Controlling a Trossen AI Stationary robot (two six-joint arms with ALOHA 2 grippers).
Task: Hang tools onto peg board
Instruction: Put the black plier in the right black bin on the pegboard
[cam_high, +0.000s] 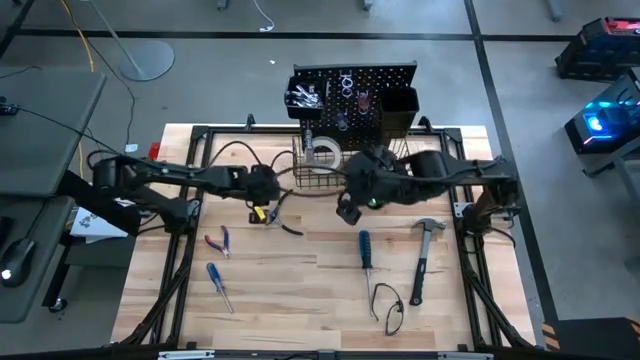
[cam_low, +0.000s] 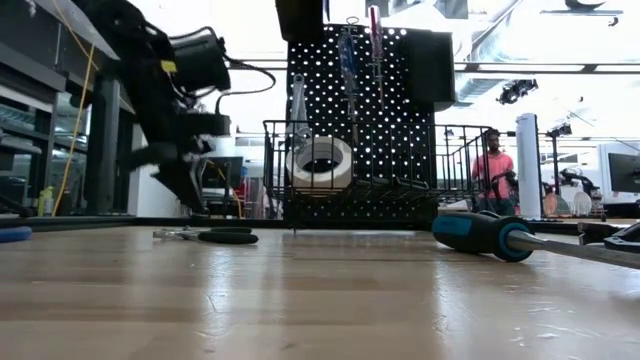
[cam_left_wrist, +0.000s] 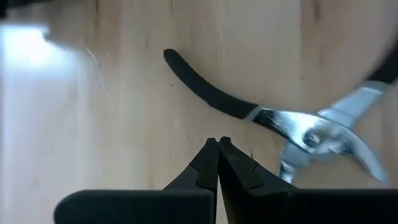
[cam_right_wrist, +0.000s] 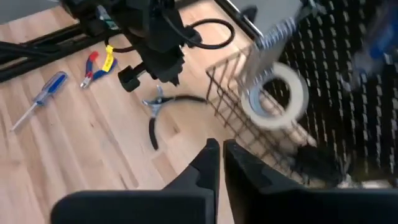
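Note:
The black peg board (cam_high: 350, 95) stands at the table's far edge with two bins and a wire basket (cam_high: 318, 170). A white tape roll (cam_low: 320, 165) sits in the basket. Two screwdrivers (cam_low: 347, 60) hang on the board. My left gripper (cam_left_wrist: 217, 146) is shut, hovering just above the table beside black-handled pliers (cam_left_wrist: 273, 118), which lie flat. My right gripper (cam_right_wrist: 221, 150) is shut in front of the basket (cam_right_wrist: 249, 118), above the table. Red-handled pliers (cam_high: 218, 241), two blue screwdrivers (cam_high: 366, 250) (cam_high: 218, 285) and a hammer (cam_high: 425, 255) lie on the table.
A pair of black-framed glasses (cam_high: 390, 305) lies near the table's near edge. The arms' black frame rails (cam_high: 180, 260) run down both sides of the table. A person (cam_low: 492, 165) stands in the room beyond the table. Bare wood (cam_high: 300, 290) lies between the scattered tools.

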